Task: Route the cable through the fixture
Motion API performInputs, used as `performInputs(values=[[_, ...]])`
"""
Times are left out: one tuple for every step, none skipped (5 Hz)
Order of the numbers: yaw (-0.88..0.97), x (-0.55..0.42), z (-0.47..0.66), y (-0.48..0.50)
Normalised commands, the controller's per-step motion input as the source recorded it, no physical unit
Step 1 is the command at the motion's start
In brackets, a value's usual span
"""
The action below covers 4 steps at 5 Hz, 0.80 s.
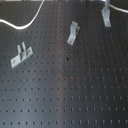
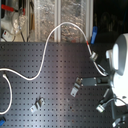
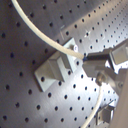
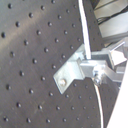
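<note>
The white cable (image 2: 47, 47) runs from the second exterior view's left edge, arcs up over the black perforated board (image 2: 45, 85) and comes down to my gripper (image 2: 109, 75) near the board's far right. In both wrist views the cable (image 4: 84, 30) enters my metal fingers (image 4: 107, 56) and hangs out below them. My gripper (image 3: 97, 65) looks shut on the cable (image 3: 40, 30), right over a metal bracket (image 3: 55, 70). The bracket also shows in the second wrist view (image 4: 70, 77). In the first exterior view the cable (image 1: 27, 25) loops at the top left.
Other metal brackets stand on the board: one left (image 1: 21, 55) and one in the middle (image 1: 73, 32) of the first exterior view, with another at its top right (image 1: 106, 16). My white arm (image 2: 120, 65) fills the second exterior view's right. Shelves and clutter (image 2: 60, 15) lie behind the board.
</note>
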Motion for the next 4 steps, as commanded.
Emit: performInputs(values=[[0.0, -0.388, 0.31, -0.122], [0.0, -0.363, 0.3, -0.101], [0.0, -0.331, 0.28, -0.103], [0.0, -0.268, 0.18, -0.114]])
